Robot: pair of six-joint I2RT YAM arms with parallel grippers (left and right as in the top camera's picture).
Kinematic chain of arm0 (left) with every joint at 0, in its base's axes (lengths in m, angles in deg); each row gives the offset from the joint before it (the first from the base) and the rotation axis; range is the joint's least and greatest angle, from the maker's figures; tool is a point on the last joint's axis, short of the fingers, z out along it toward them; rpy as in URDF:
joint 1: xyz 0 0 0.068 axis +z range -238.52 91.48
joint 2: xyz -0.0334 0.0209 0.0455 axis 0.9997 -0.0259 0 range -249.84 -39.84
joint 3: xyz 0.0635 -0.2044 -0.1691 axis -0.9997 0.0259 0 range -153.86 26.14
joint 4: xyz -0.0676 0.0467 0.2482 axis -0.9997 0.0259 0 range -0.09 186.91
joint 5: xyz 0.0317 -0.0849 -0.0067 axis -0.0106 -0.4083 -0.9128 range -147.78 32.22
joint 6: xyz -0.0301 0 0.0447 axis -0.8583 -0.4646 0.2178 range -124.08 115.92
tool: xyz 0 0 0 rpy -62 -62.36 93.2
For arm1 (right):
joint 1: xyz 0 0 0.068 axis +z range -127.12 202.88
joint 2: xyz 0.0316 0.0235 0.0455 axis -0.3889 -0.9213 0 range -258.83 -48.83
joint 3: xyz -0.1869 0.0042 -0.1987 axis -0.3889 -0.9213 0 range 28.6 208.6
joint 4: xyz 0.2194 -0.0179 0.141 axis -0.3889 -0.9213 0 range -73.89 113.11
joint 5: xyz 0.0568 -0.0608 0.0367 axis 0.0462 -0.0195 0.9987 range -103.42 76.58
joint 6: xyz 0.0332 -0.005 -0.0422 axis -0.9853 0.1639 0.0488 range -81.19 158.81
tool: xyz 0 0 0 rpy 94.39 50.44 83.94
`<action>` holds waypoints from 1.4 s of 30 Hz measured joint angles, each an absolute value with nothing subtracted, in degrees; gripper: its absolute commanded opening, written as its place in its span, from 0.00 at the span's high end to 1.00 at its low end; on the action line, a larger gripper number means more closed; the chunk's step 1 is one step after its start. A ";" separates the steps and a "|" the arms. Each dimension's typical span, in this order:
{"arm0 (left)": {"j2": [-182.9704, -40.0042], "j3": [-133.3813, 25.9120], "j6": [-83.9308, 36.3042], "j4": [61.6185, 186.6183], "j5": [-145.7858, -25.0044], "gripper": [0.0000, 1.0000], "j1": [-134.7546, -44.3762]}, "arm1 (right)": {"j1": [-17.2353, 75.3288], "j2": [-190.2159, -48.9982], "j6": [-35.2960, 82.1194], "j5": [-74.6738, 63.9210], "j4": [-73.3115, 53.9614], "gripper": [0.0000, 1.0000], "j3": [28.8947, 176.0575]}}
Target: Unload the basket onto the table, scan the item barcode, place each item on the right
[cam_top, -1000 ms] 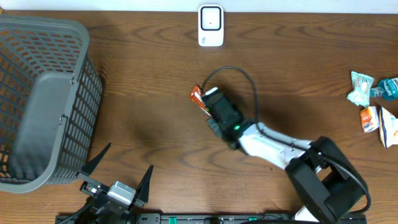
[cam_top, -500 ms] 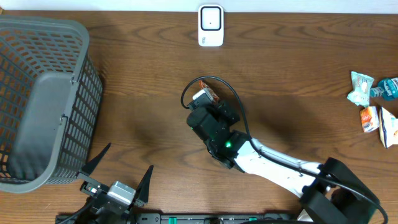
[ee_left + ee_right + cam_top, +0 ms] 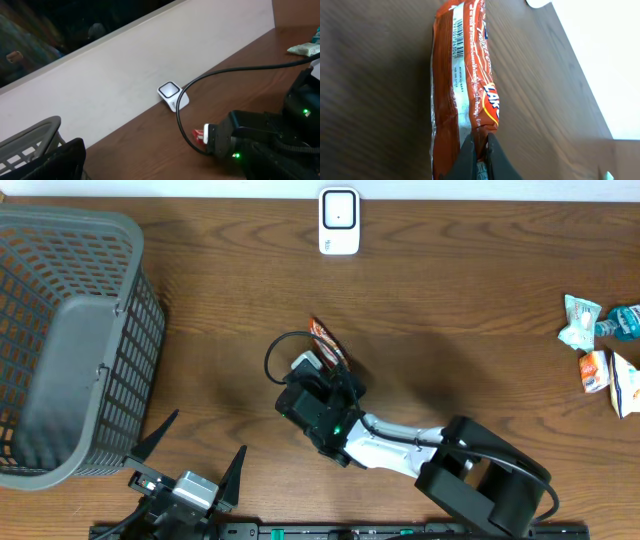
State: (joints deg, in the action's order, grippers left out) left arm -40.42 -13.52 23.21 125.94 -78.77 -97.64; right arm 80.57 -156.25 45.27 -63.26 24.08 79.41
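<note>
Far off to the left of the right gripper, a grey basket. Nearer the front edge and also to its left, the left gripper is spread wide, holding nothing, well apart from the work. No trouble expected from that side.

In the middle, the right gripper itself: clamped shut on the tail end of an orange snack packet, with only a thin pinch of film between the fingers. Holds the packet out ahead of the fingertips, with the barcode at the far end, facing the wrist camera. Hard to tell whether clear of the table or brushing it. Looks like the step of letting the packet go on the table to grip it anew, the scanner ahead of the hand and a little to its right, well apart, by the far edge.

Risks from here, judged by the grip — could slip out of so slim a pinch on a quick swing. Could droop or twist at the free end and turn the code away from the scanner window. Could present the code creased along the curved side and give no read. Could also catch the looped black cable just left of the wrist.

Far to the right of the hand, a small heap of other snacks — untouched.
</note>
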 measured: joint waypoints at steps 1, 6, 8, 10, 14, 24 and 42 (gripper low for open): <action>-40.42 -13.52 23.21 125.94 -78.77 0.02 -97.64 | 80.66 -156.25 45.27 -62.11 24.06 0.97 79.41; -40.42 -13.52 23.21 125.94 -78.77 0.02 -97.64 | 80.77 -156.25 44.29 -53.43 22.55 0.91 79.41; -40.42 -13.52 23.21 125.94 -78.77 0.02 -97.64 | 80.77 -156.25 44.11 -52.10 22.55 0.65 79.41; -40.42 -13.52 23.21 125.94 -78.77 0.02 -97.64 | 80.77 -156.25 44.48 -52.01 22.90 0.49 79.41; -40.42 -13.52 23.23 125.94 -78.77 0.02 -97.64 | 80.77 -155.97 43.35 -53.45 23.78 0.25 79.45; -40.42 -13.52 23.21 125.94 -78.77 0.02 -97.64 | 70.19 -132.43 34.71 -33.34 11.06 0.01 82.99; -40.42 -13.52 23.21 125.94 -78.79 0.02 -97.64 | 53.49 -156.73 31.63 15.14 7.10 0.01 89.31</action>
State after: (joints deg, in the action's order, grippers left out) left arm -40.42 -13.52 23.21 125.94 -78.79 -97.64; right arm 53.49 -156.73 31.63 15.14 7.10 89.31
